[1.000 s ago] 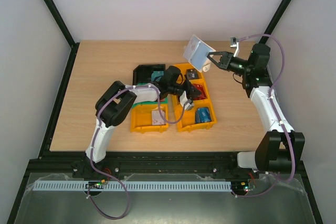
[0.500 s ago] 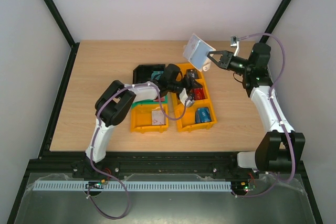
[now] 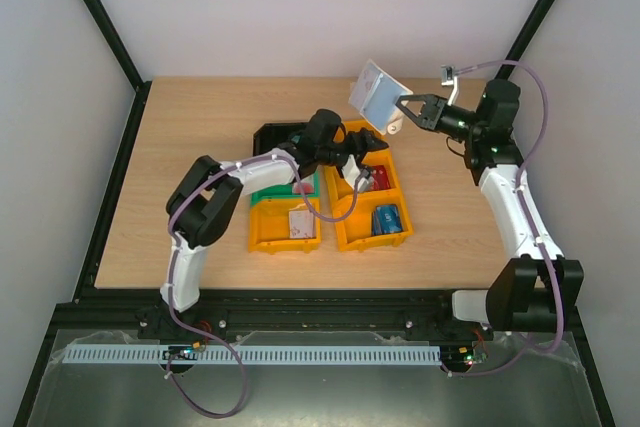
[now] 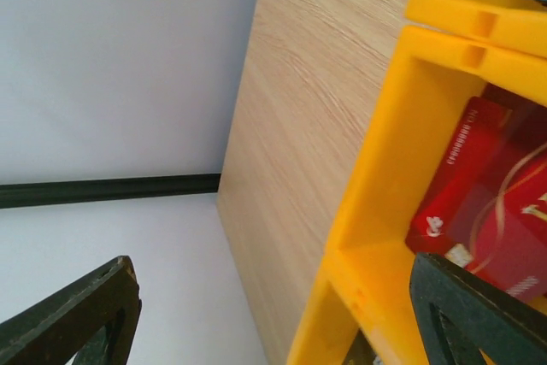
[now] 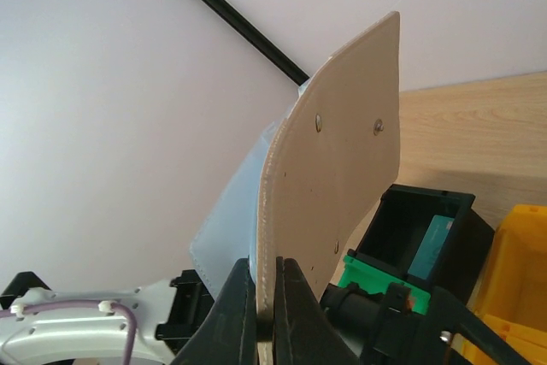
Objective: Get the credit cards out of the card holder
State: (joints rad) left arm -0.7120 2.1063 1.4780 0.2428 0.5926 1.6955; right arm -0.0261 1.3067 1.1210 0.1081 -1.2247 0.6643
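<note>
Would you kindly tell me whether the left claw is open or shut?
Open: the left claw has fingers wide apart, gripping nothing, near the red card.

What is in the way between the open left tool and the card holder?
Nothing I can see. The left tool is open over the orange bin with the red card; the right tool pinches the card holder up high, only air between.

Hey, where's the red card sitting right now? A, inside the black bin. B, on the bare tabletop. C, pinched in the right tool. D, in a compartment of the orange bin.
D: the red card lies inside a compartment of the orange bin, with the open left tool over that bin.
</note>
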